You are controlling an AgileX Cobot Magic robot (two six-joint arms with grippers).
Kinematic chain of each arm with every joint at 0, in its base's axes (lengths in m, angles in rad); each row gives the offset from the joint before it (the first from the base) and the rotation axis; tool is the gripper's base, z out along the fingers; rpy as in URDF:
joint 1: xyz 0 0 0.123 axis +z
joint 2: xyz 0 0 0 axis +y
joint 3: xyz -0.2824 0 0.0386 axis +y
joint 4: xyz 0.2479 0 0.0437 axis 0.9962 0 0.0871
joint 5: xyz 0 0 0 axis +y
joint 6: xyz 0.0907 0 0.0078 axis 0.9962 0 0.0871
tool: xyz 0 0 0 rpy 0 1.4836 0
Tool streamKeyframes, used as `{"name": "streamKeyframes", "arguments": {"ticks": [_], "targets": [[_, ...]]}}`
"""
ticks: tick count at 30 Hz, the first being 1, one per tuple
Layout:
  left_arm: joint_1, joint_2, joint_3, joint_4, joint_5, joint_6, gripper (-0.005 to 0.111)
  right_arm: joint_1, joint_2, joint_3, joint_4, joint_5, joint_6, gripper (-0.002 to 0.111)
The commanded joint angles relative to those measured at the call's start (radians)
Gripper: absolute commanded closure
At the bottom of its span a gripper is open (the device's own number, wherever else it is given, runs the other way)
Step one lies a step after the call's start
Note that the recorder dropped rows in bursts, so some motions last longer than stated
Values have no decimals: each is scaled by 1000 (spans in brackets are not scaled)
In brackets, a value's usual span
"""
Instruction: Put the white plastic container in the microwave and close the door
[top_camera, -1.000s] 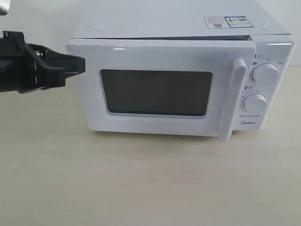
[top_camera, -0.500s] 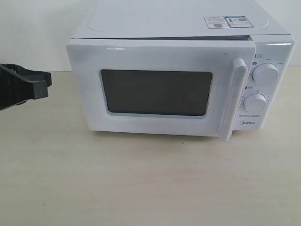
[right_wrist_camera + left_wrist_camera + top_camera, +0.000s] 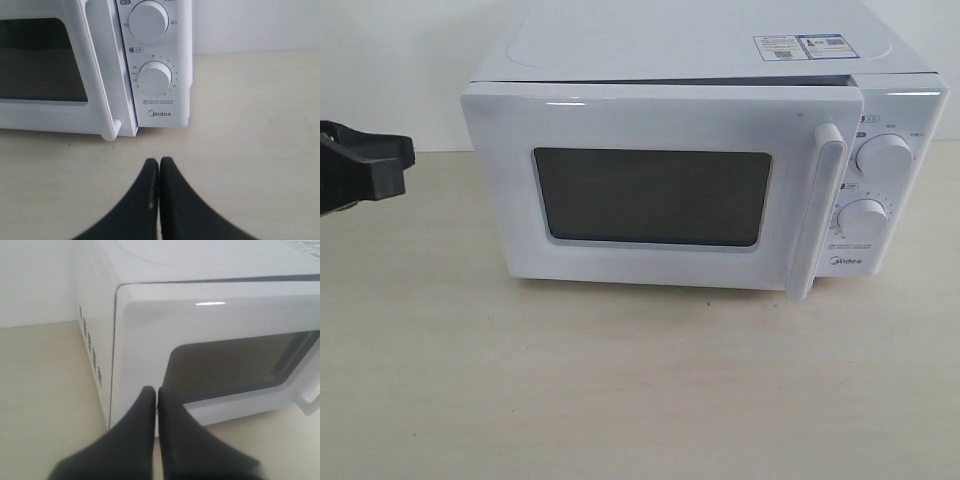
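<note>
The white Midea microwave (image 3: pixel 710 60) stands at the back of the table, with its door (image 3: pixel 650 110) swung almost flush against the front and a thin gap at the top. The door's dark window (image 3: pixel 650 197) and bar handle (image 3: pixel 818 210) face me. No white plastic container shows in any view. My left gripper (image 3: pixel 400 165) is shut and empty at the far left, well off the microwave's left side; in its own view the left gripper (image 3: pixel 156 391) points at the door's hinge corner. My right gripper (image 3: pixel 159 162) is shut and empty over the table in front of the dials (image 3: pixel 155 78).
Beige tabletop (image 3: pixel 620 390) stretches in front of the microwave. A white wall (image 3: pixel 390 60) stands behind. Two round dials (image 3: pixel 883 155) sit on the control panel at the right, above the Midea logo (image 3: pixel 847 262).
My left gripper has drawn back leftward, away from the microwave's left edge, until only its tip shows at the frame's edge. The microwave and door have not moved.
</note>
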Motion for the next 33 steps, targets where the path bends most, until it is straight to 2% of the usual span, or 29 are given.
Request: {"name": "streamKeyframes", "arguments": {"ticks": [1, 7, 9, 12, 16, 18, 25, 33], "targets": [[0, -60, 3, 8, -26, 41, 102, 1, -5, 0, 7, -110, 0, 108], [0, -82, 3, 8, -21, 42, 102, 1, -5, 0, 14, -460, 0, 108], [0, -82, 3, 8, -18, 42, 102, 1, -5, 0, 14, -523, 0, 108], [0, -82, 3, 8, -17, 42, 102, 1, -5, -43, 15, -464, 26, 108], [0, -81, 3, 8, -22, 44, 102, 1, -5, -158, 15, -198, 91, 108], [0, -81, 3, 8, -22, 44, 102, 1, -3, -194, 15, -156, 97, 108], [0, -81, 3, 8, -22, 44, 102, 1, -5, -212, 15, -362, 97, 108], [0, -81, 7, 8, 32, 43, 102, 1, -5, -212, 15, -424, 104, 108]]}}
